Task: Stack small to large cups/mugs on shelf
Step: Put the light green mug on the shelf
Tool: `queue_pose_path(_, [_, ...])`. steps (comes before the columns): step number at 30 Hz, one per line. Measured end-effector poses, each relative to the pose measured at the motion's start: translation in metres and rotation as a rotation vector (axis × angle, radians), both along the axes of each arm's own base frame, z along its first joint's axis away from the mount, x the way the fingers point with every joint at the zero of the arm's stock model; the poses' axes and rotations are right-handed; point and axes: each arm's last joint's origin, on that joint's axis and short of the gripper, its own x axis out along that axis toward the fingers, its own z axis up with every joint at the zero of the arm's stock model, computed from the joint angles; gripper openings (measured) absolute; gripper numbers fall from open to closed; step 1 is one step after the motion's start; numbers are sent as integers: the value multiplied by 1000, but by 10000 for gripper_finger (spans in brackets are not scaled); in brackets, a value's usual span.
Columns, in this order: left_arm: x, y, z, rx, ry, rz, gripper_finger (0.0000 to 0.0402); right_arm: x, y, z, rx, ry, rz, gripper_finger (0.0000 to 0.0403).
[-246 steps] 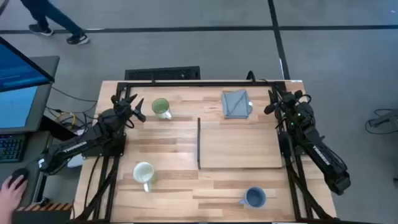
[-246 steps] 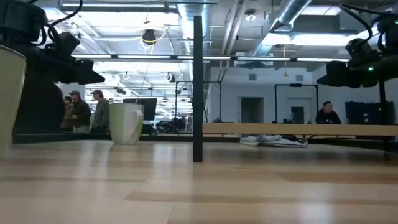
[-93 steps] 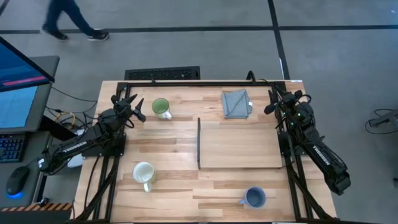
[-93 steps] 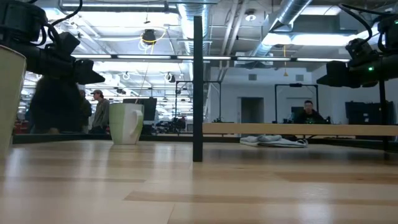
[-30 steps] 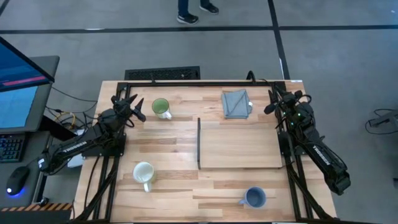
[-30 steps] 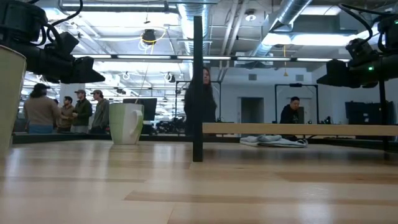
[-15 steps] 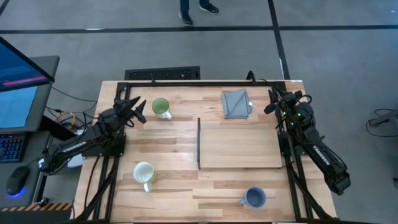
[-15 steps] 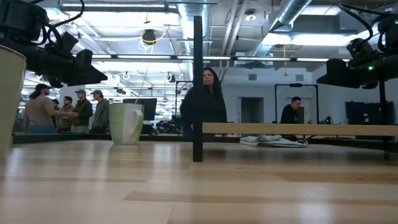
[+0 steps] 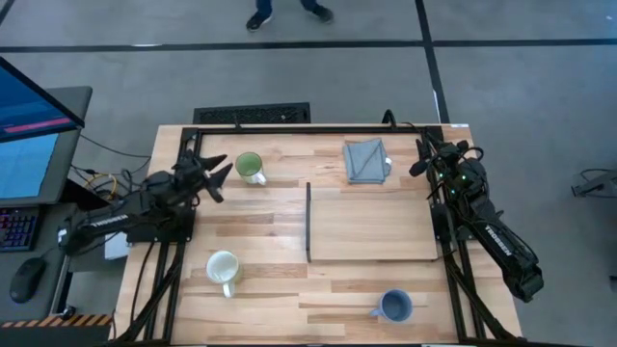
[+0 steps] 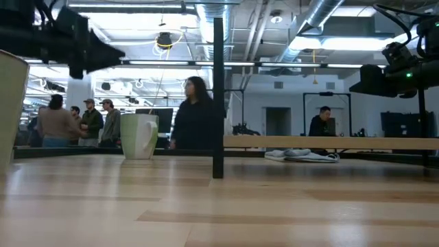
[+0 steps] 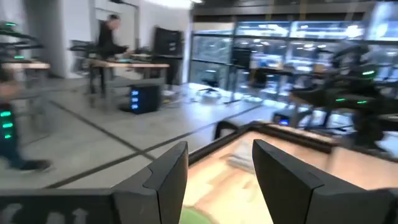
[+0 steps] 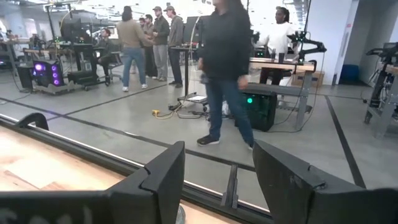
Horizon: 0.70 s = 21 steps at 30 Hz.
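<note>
One arm has moved: left claw, spread, now nearer green-lined mug; right claw spread, unmoved.

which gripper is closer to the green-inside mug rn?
Left. The left gripper hangs open just beside the green-inside mug, on the side away from the shelf. The right gripper waits open at the right edge, beside the grey cloth.

Folded grey cloth (far table edge), people beyond

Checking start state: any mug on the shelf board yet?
No: in the high view the shelf is bare, and all three mugs stand on the table.
</note>
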Motion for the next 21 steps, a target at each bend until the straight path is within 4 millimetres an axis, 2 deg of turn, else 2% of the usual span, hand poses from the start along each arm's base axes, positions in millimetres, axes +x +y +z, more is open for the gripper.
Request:
queue_pose_path(7, [3, -18, 18, -27, -9, -135, 171, 0, 0, 0, 1, -2, 0, 212])
queue_pose_path(15, [24, -47, 24, -34, 77, -255, 171, 0, 0, 0, 28, -51, 1, 212])
queue_pose_path(21, [41, -80, 46, 5, 189, -191, 171, 0, 0, 0, 48, -84, 1, 212])
